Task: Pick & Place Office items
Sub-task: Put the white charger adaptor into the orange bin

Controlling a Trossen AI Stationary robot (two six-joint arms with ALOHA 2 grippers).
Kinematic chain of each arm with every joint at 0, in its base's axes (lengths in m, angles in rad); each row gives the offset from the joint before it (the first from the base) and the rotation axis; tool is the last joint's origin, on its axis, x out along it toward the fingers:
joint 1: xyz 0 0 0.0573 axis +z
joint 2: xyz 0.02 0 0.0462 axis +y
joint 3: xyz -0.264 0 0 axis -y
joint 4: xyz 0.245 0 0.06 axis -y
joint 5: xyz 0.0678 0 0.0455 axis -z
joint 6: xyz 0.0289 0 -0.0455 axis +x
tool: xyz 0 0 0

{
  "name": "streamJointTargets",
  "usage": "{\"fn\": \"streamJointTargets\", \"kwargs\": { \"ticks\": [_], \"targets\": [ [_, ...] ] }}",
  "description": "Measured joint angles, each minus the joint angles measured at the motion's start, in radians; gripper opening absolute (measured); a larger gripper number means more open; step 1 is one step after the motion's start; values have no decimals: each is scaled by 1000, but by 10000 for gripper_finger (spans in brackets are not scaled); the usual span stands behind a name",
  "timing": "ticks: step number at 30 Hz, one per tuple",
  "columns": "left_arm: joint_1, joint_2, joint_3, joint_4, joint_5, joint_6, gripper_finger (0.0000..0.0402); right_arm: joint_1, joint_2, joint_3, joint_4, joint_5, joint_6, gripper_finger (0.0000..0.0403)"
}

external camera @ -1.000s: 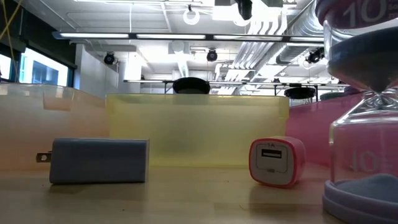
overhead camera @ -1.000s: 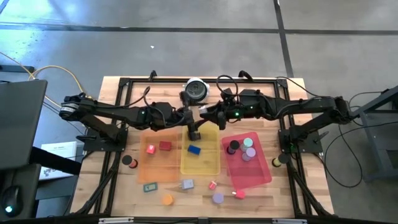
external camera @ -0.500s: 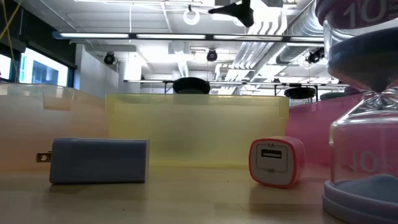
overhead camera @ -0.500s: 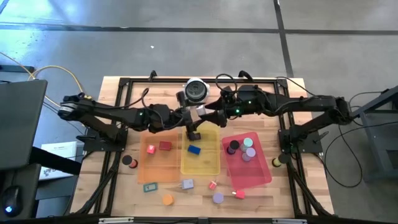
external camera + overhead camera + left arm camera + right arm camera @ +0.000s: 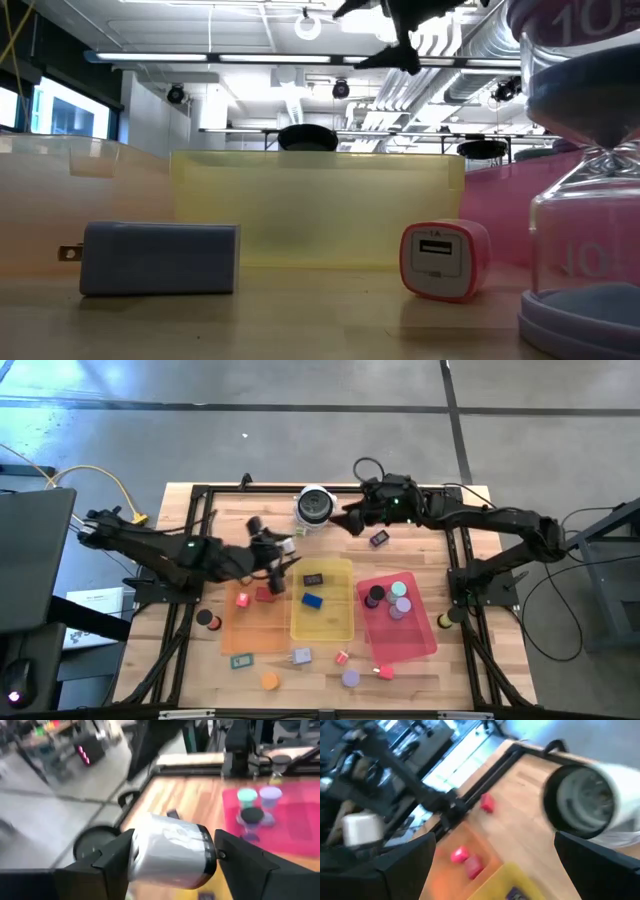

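Held item: silver block point(image 5: 172, 851), sitting clamped between the left gripper point(image 5: 281, 550) fingers, hovering over the table behind the orange tray point(image 5: 255, 622), near the yellow tray point(image 5: 322, 628).
Right gripper point(image 5: 350, 523): standing released, empty, beside the round silver-and-black object point(image 5: 315, 505).
Remaining items: lying loose along the table's front edge.
Risk: block is sitting near the fingertips; a quick swing could be slipping it free, dropping it into the wrong tray.
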Motion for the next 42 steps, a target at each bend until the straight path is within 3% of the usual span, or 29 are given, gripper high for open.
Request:
{"fn": "streamJointTargets", "kwargs": {
  "ticks": [5, 10, 12, 17, 21, 27, 34, 40, 42],
  "targets": [
    [-82, -93, -1, -314, 4, -349, 244, -47, 0, 0, 63, -4, 3, 397],
    [-136, -169, 0, -516, 10, -591, 244, -54, 0, 1, 139, -10, 16, 397],
    [-150, -194, 0, -608, 75, -681, 244, -52, 0, 1, 154, -11, 38, 397],
    [-153, -213, -1, -784, 347, -868, 244, 0, 0, 1, 161, -11, 88, 397],
    [-161, -194, -2, -842, 463, -918, 244, 64, 0, 1, 169, -11, 120, 397],
    [-138, -135, -17, -853, 453, -898, 244, 197, 0, 1, 193, 38, 131, 397],
    [-118, 5, -17, -855, 558, -958, 244, 361, 0, 1, 200, 112, 123, 397],
    [-122, 167, -17, -853, 729, -1025, 249, 457, 1, 1, 199, 116, 105, 397],
    [-128, 226, -17, -847, 737, -1039, 250, 483, 1, 1, 199, 117, 103, 397]
  ]
}}
